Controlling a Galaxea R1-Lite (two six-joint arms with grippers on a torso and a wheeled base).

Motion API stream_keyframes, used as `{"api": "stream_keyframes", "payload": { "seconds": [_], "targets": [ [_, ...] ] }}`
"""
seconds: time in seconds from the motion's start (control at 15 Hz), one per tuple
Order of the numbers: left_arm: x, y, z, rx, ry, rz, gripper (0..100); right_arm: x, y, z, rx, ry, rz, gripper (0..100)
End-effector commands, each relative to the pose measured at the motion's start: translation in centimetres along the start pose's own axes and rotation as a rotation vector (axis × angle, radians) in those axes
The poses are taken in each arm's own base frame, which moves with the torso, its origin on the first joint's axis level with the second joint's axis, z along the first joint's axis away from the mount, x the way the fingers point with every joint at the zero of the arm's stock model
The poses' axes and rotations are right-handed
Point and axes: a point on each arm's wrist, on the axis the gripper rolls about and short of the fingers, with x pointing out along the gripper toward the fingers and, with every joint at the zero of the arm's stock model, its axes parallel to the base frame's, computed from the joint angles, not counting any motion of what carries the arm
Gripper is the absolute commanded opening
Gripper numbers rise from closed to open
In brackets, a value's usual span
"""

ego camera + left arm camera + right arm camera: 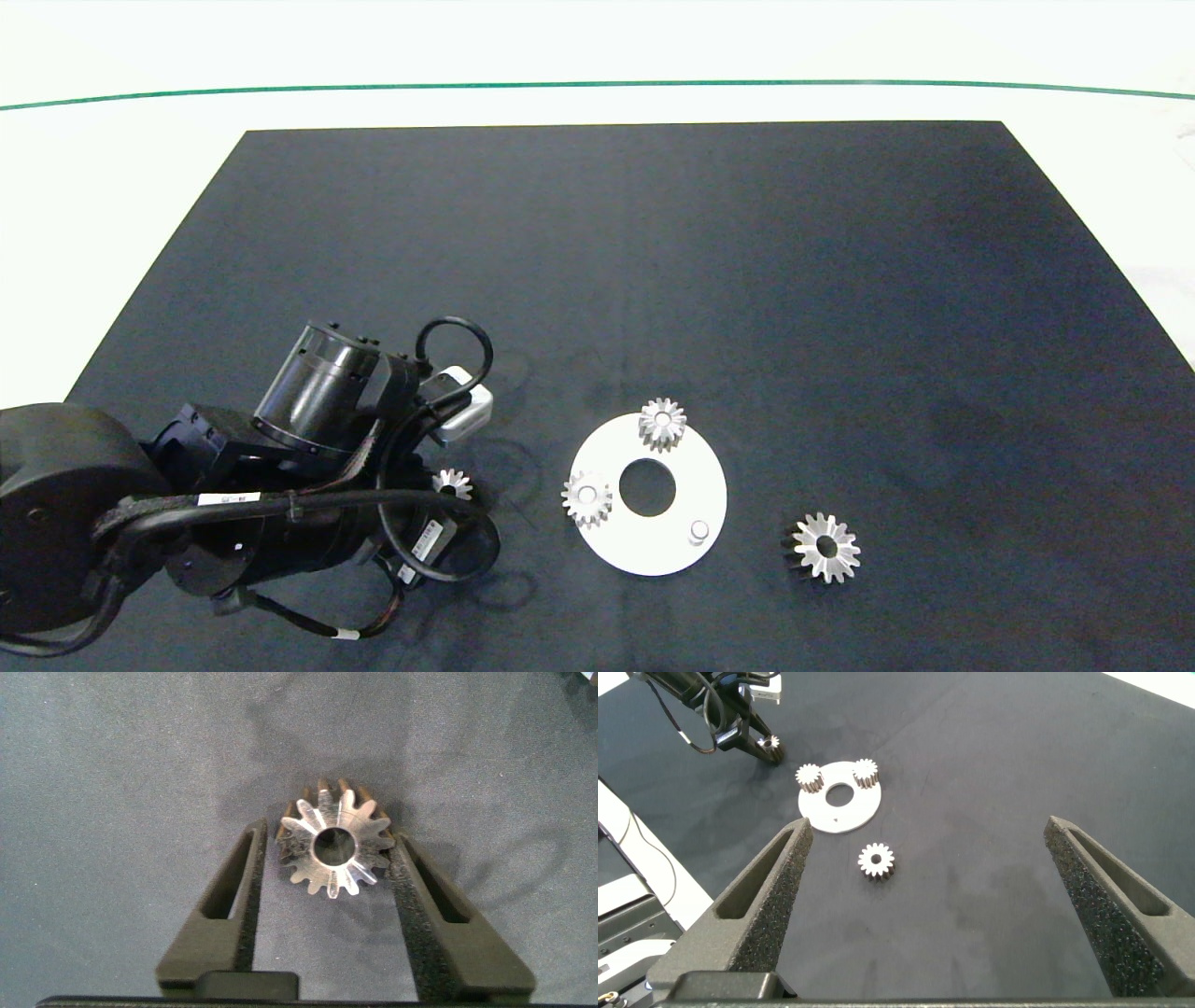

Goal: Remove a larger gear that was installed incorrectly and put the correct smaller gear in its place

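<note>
The larger gear (826, 548) lies loose on the black mat, right of a white disc (667, 551); the right wrist view also shows this larger gear (876, 861). Two small gears (662, 423) (586, 497) sit on the disc, and one peg (698, 532) stands bare. The smaller gear (453, 483) lies on the mat left of the disc. My left gripper (332, 835) is lowered around that smaller gear (334, 847), open, one finger close on each side. My right gripper (924, 826) hangs open high above the mat, holding nothing.
The black mat (653, 261) covers most of the white table; its far half holds nothing. My left arm (280, 467) and its cables fill the near left corner. A green line (597, 84) runs along the table's far side.
</note>
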Motion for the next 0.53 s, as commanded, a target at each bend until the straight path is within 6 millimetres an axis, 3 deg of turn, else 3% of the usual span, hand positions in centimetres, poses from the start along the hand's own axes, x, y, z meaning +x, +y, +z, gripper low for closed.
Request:
{"api": "stream_keyframes", "payload": {
  "seconds": [0.07, 0.27, 0.33, 0.53],
  "targets": [
    [0.0, -0.1, -0.1, 0.004, 0.002, 0.001, 41, 0.1, 0.0, 0.0, -0.002, 0.003, 0.000, 100],
    [-0.3, 0.3, 0.5, 0.026, -0.022, 0.012, 35, 0.0, 0.0, 0.1, -0.002, -0.001, -0.001, 100],
    [-0.8, 0.7, 1.6, 0.014, -0.062, 0.024, 32, 0.0, 0.0, 0.1, -0.001, -0.004, -0.002, 100],
    [-4.8, 2.2, 4.4, 0.001, -0.183, 0.051, 31, 0.0, 0.0, 0.1, -0.001, -0.005, -0.002, 100]
  ]
}}
